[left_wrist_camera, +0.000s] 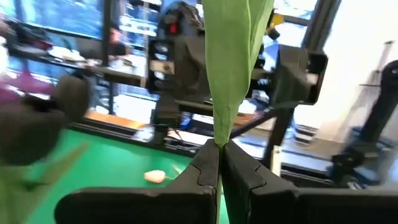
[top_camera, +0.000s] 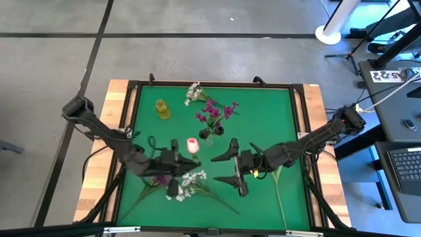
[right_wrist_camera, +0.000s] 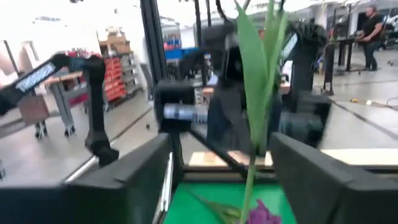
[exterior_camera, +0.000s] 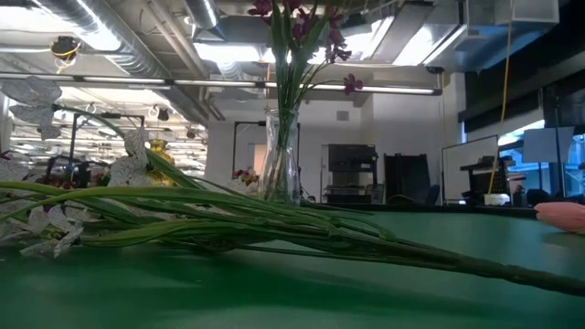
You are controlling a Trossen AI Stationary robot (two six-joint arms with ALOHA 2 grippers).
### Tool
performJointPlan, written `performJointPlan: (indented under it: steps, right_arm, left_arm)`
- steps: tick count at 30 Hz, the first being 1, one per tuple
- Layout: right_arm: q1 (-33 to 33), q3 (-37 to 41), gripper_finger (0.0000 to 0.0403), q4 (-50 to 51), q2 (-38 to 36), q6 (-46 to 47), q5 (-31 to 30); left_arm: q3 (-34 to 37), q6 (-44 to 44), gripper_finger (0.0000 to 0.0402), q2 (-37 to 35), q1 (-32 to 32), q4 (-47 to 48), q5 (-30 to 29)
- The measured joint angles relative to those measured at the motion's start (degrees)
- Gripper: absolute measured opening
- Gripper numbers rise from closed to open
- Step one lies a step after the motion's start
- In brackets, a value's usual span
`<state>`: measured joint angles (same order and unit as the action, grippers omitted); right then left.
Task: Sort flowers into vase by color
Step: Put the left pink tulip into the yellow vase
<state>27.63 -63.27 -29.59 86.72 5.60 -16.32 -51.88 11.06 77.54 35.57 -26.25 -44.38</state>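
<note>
A robotics lab or workshop. The green table (top_camera: 263, 118) stands on a grey concrete floor (top_camera: 197, 59) beside a desk with a keyboard (top_camera: 404, 164). Bare ceiling ducts (exterior_camera: 137, 46), strip lights (exterior_camera: 302, 87), red storage shelves (right_wrist_camera: 115, 78) and wheeled carts (right_wrist_camera: 53, 102) fill the open hall.

Legible text: very little. In the high view, a white rectangular tag (top_camera: 387, 75) lies on the dark side desk (top_camera: 395, 118) at the right edge of the picture, beyond the green counter mat. It carries bold dark characters. They resemble digits, but the exact characters cannot be determined. The low view and both wrist views show screens and equipment in the room behind, with no readable lettering, brand, number or sign on any of them except white brand lettering on the black robot arm at the left of the right wrist view.
</note>
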Motion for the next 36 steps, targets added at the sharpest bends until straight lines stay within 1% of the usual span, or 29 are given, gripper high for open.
performJointPlan:
  steps: [3, 5, 7, 11, 13, 15, 17, 19, 21, 24, 26, 28, 31, 33, 34, 36]
  right_arm:
    - [1.48, -1.21, 0.0325, 6.06, -2.03, -0.33, -0.72]
    - [2.58, -2.89, 0.0337, 11.67, -3.86, -0.48, -2.56]
    - [4.09, -5.17, 0.0340, 18.19, -5.56, -0.69, -5.29]
    - [7.86, -9.37, 0.0332, 31.61, -7.72, -1.13, -14.18]
    - [9.94, -10.48, 0.0324, 37.05, -8.20, -1.09, -20.19]
    - [11.82, -10.51, 0.0316, 41.62, -8.57, -1.02, -26.56]
    - [13.56, -10.51, 0.0309, 46.04, -8.57, -0.96, -32.75]
    - [15.19, -10.48, 0.0302, 51.56, -8.57, 1.17, -37.84]
    - [16.34, -10.48, 0.0296, 56.20, -8.57, 5.59, -40.81]
    - [17.93, -10.48, 0.0289, 62.84, -8.57, 12.56, -42.83]
    - [18.30, -10.16, 0.0285, 66.53, -8.43, 17.02, -43.22]
    - [18.19, -8.68, 0.0282, 68.80, -8.22, 20.51, -43.29]
    - [18.14, -4.98, 0.0280, 69.77, -8.09, 24.27, -43.08]
    - [18.11, -2.48, 0.0280, 69.74, -8.09, 26.64, -43.28]
    - [18.11, -1.36, 0.0280, 69.76, -8.09, 27.79, -43.22]
    - [18.13, 0.53, 0.0280, 69.74, -8.09, 30.14, -43.19]
  left_arm:
    - [0.00, -2.61, 0.0001, -4.33, 3.67, 5.00, -9.23]
    - [0.00, -4.18, 0.0001, -7.23, 5.96, 7.76, -15.60]
    - [0.00, -5.70, 0.0000, -9.96, 8.01, 10.95, -21.37]
    - [0.00, -6.64, 0.0000, -14.19, 8.77, 19.66, -32.20]
    - [0.00, -3.99, 0.0000, -15.98, 7.30, 26.29, -34.90]
    - [0.00, 0.70, 0.0000, -17.88, 4.55, 33.61, -33.94]
    - [0.00, 6.68, 0.0000, -19.99, 0.89, 41.72, -31.04]
    - [0.00, 13.60, 0.0000, -21.71, -3.66, 50.40, -27.97]
    - [0.00, 20.41, 0.0000, -22.54, -8.20, 58.98, -25.94]
    - [0.07, 26.76, 0.0000, -23.51, -13.79, 67.71, -26.35]
    - [0.07, 27.68, 0.0000, -24.28, -17.11, 69.09, -27.51]
    - [0.16, 26.83, 0.0000, -24.56, -20.55, 69.01, -27.85]
    - [1.25, 25.44, 0.0000, -24.85, -25.81, 68.47, -26.32]
    - [2.99, 23.02, 0.0000, -25.00, -29.44, 64.93, -22.48]
    - [4.38, 20.79, 0.0000, -25.10, -31.15, 61.87, -19.61]
    - [7.56, 14.66, 0.0000, -25.15, -34.27, 52.16, -12.46]
